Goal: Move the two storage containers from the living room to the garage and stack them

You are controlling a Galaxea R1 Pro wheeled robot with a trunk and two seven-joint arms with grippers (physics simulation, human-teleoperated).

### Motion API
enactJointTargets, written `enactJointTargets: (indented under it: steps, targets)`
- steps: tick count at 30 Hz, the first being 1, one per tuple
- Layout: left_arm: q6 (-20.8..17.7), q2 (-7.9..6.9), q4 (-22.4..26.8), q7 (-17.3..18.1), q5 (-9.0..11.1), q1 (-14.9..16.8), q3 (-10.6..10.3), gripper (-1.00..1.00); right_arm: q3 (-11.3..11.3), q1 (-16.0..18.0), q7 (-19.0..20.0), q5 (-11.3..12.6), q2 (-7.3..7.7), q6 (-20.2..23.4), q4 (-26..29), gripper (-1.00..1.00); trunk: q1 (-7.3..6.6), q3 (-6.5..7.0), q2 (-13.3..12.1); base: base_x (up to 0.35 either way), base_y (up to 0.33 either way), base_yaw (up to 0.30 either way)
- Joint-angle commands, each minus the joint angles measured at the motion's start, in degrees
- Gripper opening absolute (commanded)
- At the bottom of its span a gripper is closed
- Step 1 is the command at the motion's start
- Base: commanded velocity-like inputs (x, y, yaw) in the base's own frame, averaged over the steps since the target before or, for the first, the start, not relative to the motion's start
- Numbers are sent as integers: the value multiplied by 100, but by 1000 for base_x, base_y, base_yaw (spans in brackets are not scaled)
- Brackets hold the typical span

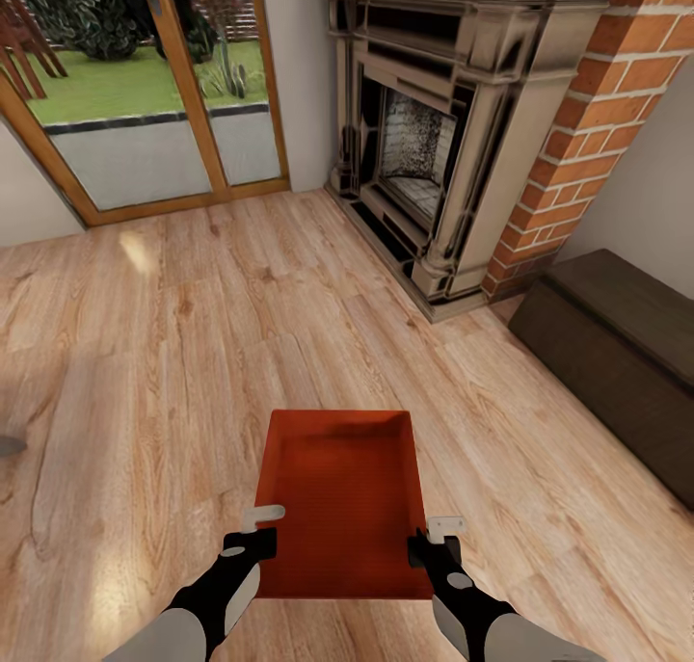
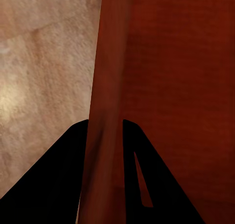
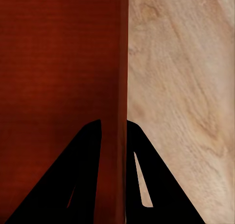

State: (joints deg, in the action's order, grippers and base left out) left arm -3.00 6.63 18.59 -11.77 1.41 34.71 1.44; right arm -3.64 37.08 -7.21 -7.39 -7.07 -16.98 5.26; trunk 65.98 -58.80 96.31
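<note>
Container sitting between both pincers, over the plank floor.
The storage container (image 1: 342, 503) is lying between the left pincer (image 1: 262, 519) and right pincer (image 1: 439, 529); the fireplace (image 1: 434, 151) is standing ahead right, glazed doors (image 1: 145, 93) ahead left.

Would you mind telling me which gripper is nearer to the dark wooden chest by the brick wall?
Right. The right gripper grips the storage container on the dark chest's side; the left gripper grips its far wall.

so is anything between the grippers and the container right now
Nothing visible. Each gripper's fingers already straddle a side wall of the container: the left gripper on one long wall, the right gripper on the opposite one.
</note>
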Motion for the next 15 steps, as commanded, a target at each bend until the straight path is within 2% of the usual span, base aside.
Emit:
enactJointTargets:
  steps: [1, 15]
  targets:
    - [-34, 2, 29, -43, -55, 1, 59, -100, -75, 1, 1, -62, -5, -10, -16, -100, -23, 15, -40, 0, 0, 0]
    - [-34, 9, 59, -44, -61, 1, 59, -100, -73, 1, 18, -117, -14, -7, -15, -100, -330, 266, -601, 0, 0, 0]
